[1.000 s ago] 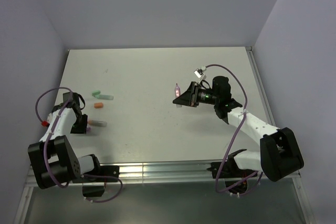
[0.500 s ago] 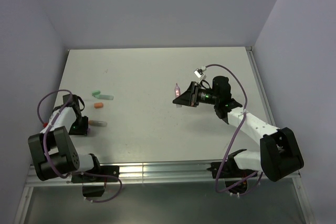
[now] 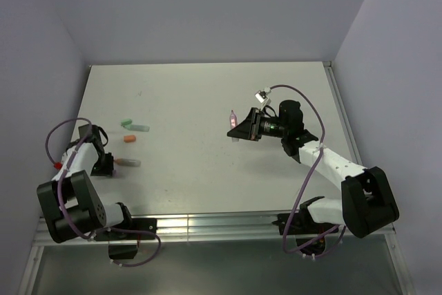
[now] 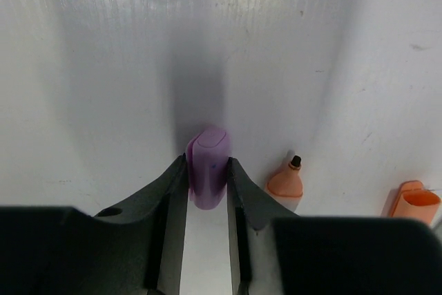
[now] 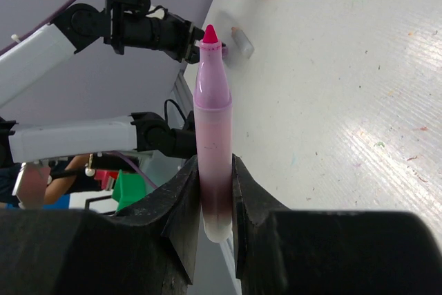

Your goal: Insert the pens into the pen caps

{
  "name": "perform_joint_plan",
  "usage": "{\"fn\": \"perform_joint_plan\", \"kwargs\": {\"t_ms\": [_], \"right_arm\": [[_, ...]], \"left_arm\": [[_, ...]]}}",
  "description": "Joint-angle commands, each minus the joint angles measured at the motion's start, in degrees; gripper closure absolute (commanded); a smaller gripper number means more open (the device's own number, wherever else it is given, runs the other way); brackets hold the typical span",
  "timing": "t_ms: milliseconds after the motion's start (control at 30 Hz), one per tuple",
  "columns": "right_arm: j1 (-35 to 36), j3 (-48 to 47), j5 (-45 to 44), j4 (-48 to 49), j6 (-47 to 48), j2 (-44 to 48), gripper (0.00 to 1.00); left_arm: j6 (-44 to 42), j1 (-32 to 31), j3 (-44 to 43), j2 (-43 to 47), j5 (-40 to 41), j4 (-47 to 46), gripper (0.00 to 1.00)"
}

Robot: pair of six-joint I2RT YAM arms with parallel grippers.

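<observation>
White table [image 3: 207,94] viewed from above, enclosed by lavender walls [image 3: 207,12] on three sides, with the two arm bases at its near edge. On the left half, three small groups lying flat and apart from one another: farthest back, a mint-green pen [image 3: 141,128] with a green cap [image 3: 126,123] at its left end, joined or merely touching not discernible; nearer, an orange cap [image 3: 129,139] on its side; nearest, an orange-tipped pen [image 3: 128,162], uncapped. Purple cable [image 3: 65,129] looped above the left arm.

Left gripper [image 3: 109,164] low at the table's left edge, fingers [image 4: 173,191] pressed against both sides of a purple cap [image 4: 208,164], with the cap's rounded closed end pointing away from the wrist. Just beside the outer face of one finger, apart from the purple cap, the orange nib of the orange-tipped pen; farther out on that side, the orange cap with its open mouth visible. Between the orange-tipped pen and the right gripper, only bare tabletop.

Right gripper [image 5: 215,170] raised over the table's right-centre, pinching a pink pen [image 5: 211,101] by its lower barrel, with the blunt end just past the fingers and the bare magenta nib projecting well beyond the fingertips. Pink pen well apart from the purple cap, and nib aimed toward the back of the table.
</observation>
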State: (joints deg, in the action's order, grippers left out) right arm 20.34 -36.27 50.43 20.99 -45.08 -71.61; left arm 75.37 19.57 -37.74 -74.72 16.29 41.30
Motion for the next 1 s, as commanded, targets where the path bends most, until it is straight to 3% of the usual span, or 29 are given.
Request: {"fn": "perform_joint_plan", "kwargs": {"t_ms": [0, 200, 333, 433, 567, 667, 733, 800, 900, 967], "right_arm": [[-0.5, -0.4, 0.0, 1.4, 1.7, 0.3, 1.00], [0.1, -0.9, -0.4, 0.2, 3.2, 0.3, 1.00], [2.3, -3.3, -3.0, -3.8, 7.3, 2.4, 1.00], [6.5, -6.1, -6.4, -8.1, 11.5, 4.2, 1.00], [13.1, -10.5, -11.6, -15.6, 17.0, 6.2, 1.00], [16.6, -13.8, -15.5, -19.0, 18.5, 7.9, 1.00], [17.9, -14.1, -13.0, -17.8, 17.6, 8.7, 1.00], [18.1, -14.3, -9.2, -14.1, 15.1, 8.9, 1.00], [20.6, -17.2, -11.3, -17.2, 16.3, 8.0, 1.00], [23.3, -17.9, -10.6, -14.6, 14.5, 7.5, 1.00]], "left_arm": [[-2.9, 0.4, -2.4, 3.8, 0.1, 0.8, 1.00], [-12.4, 0.4, -10.4, 13.1, -4.6, 1.9, 1.00], [-20.3, -0.2, -17.3, 18.6, -14.1, -5.9, 1.00], [-24.7, -5.2, -21.3, 19.4, -18.0, -11.1, 1.00], [-29.4, -17.7, -21.7, 21.0, -23.7, -25.3, 1.00], [-28.4, -19.0, -19.3, 21.1, -32.1, -31.8, 1.00], [-27.1, -21.0, -15.8, 21.5, -40.8, -40.7, 1.00], [-24.9, -22.1, -14.2, 21.6, -44.0, -49.2, 1.00], [-23.5, -23.5, -13.5, 21.1, -49.8, -53.2, 1.00], [-19.9, -23.9, -11.1, 21.5, -56.5, -62.4, 1.00]]}}
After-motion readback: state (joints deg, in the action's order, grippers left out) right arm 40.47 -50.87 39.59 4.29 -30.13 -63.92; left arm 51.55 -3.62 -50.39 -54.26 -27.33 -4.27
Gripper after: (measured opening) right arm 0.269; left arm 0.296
